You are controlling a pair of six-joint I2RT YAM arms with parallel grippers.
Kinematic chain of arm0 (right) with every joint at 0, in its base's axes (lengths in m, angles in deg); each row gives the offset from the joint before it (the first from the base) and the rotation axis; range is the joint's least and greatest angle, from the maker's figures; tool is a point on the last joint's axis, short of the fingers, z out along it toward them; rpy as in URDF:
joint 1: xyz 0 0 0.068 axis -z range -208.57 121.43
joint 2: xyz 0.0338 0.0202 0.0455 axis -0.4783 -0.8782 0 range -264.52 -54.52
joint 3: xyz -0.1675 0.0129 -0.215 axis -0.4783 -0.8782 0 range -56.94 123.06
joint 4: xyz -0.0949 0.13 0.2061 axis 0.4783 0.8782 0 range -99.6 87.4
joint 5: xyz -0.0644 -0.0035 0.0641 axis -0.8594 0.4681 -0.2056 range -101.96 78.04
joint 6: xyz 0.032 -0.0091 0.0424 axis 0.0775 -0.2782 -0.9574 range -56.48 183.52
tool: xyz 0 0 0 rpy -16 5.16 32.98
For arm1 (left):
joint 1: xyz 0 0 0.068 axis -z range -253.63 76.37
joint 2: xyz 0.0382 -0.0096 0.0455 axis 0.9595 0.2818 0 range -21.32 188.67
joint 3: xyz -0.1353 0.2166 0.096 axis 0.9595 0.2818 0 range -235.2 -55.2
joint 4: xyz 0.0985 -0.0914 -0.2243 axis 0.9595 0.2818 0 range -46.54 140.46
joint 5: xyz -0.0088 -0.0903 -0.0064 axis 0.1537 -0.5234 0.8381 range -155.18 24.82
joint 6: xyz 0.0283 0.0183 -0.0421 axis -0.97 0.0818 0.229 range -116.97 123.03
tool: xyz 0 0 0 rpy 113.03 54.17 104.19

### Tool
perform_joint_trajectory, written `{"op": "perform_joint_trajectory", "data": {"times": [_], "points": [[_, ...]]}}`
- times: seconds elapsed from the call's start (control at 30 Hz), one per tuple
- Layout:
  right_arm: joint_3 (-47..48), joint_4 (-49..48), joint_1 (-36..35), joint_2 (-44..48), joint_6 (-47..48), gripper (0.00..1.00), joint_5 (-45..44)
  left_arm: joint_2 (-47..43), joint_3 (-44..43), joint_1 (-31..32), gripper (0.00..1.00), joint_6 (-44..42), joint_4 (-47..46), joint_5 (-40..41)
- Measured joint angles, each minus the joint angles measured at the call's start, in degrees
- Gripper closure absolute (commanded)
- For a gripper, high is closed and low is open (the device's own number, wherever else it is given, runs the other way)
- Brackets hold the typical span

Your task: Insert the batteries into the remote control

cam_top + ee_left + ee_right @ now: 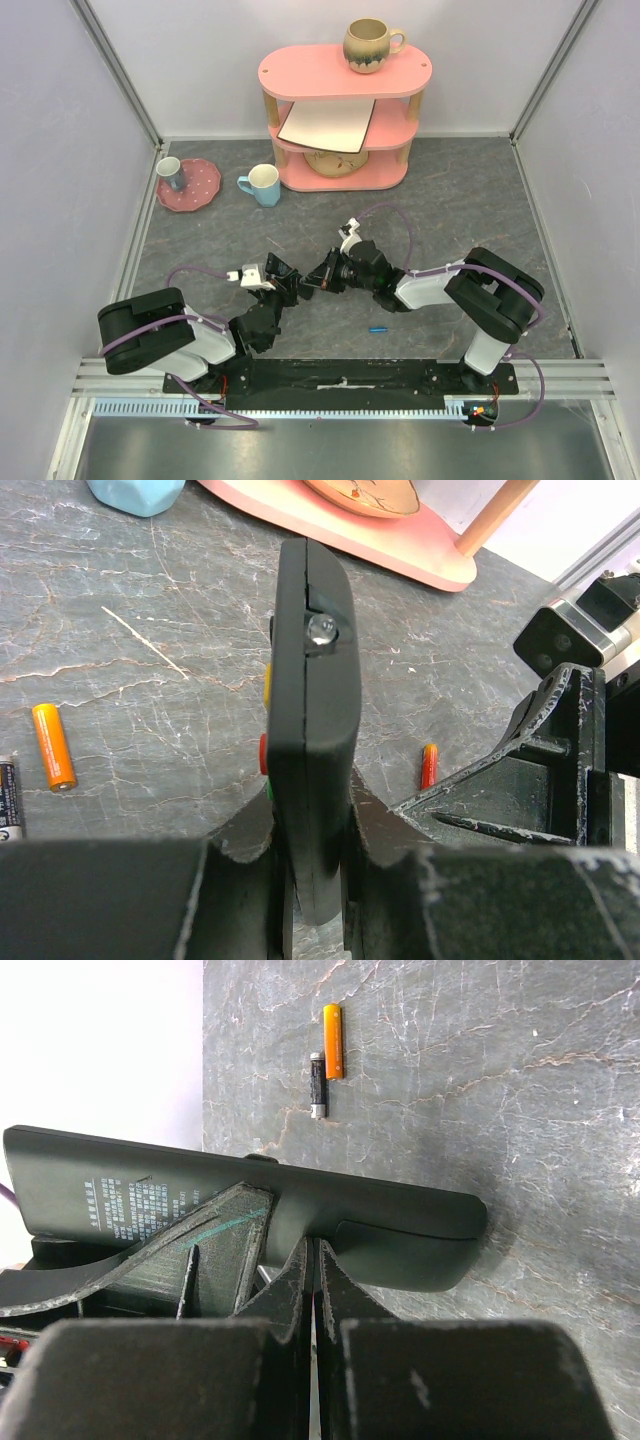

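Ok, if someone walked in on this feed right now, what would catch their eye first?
The two arms meet mid-table: the left gripper clamps the black remote control edge-on, and the shut right gripper noses at its back. Loose on the grey tabletop lie an orange battery near the remote and a blue battery near the front edge. Behind stands a pink shelf with a mug on top.

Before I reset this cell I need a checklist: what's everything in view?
remote control: one, black, in left gripper
batteries: four; orange and black together on tabletop, red-orange near right gripper, blue front right
shelf: one, pink, far side
mugs: three; brown atop shelf, light-blue on tabletop, grey on plate
plate: one, pink, far left
bowl: one, cream, bottom shelf
board: one, white, middle shelf
left gripper: black, shut on remote control
right gripper: black, shut, tips at remote
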Motion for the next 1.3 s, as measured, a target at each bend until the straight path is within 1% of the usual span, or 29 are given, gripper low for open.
{"op": "perform_joint_trajectory", "data": {"times": [0.33, 0.8, 1.3], "points": [[0.15, 0.48, 0.00, -0.07, -0.07, 1.00, 0.04, 0.02, -0.02, 0.00, 0.98, 0.00, 0.02, 0.02], [6.73, 10.58, 0.37, -1.33, 1.09, 1.00, 0.87, 0.02, -0.02, 0.00, 0.98, -1.03, -0.09, 2.67], [8.15, 13.18, 0.59, -1.51, 3.17, 1.00, 1.68, 0.02, -0.02, 0.00, 0.98, -1.55, -0.17, 3.06]]}}
